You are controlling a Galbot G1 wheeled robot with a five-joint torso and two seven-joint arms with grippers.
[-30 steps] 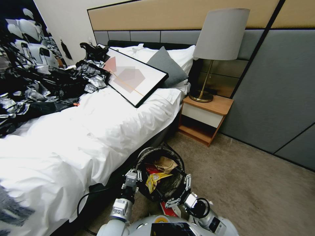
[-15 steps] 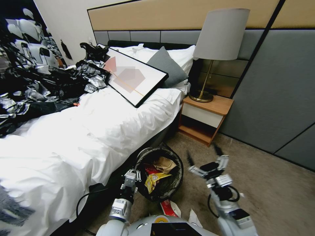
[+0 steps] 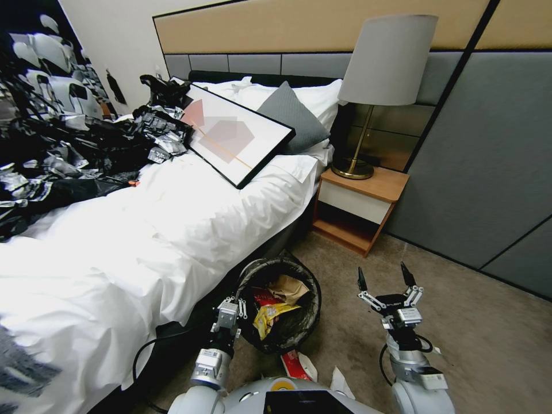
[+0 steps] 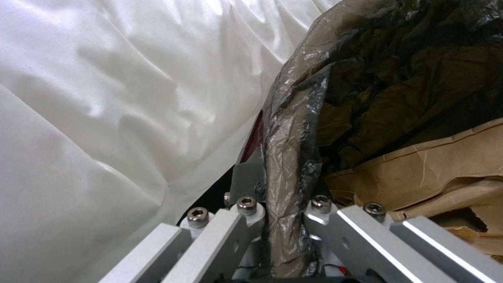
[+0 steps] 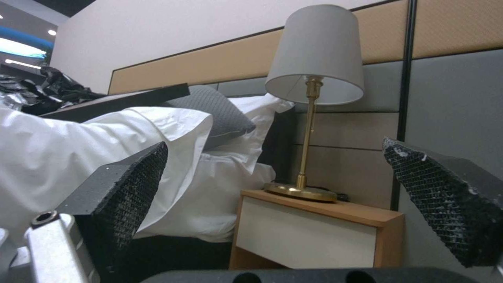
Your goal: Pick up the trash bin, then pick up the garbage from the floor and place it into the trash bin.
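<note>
With the left gripper (image 3: 230,313) pinched on the bin (image 3: 280,305) rim, keep it level while the empty, wide-open right gripper (image 3: 386,282) is raised over the carpet to the right of the bin.

Trash bin (image 3: 280,305) beside bed (image 3: 144,241); nightstand (image 3: 359,201) behind, lamp (image 3: 382,80) on it.

left tool (image 3: 230,315): clamped, low | right tool (image 3: 384,280): raised, fingers spread wide

Black-lined trash bin (image 3: 280,305) upright beside bed, garbage (image 3: 275,314) inside.
</note>
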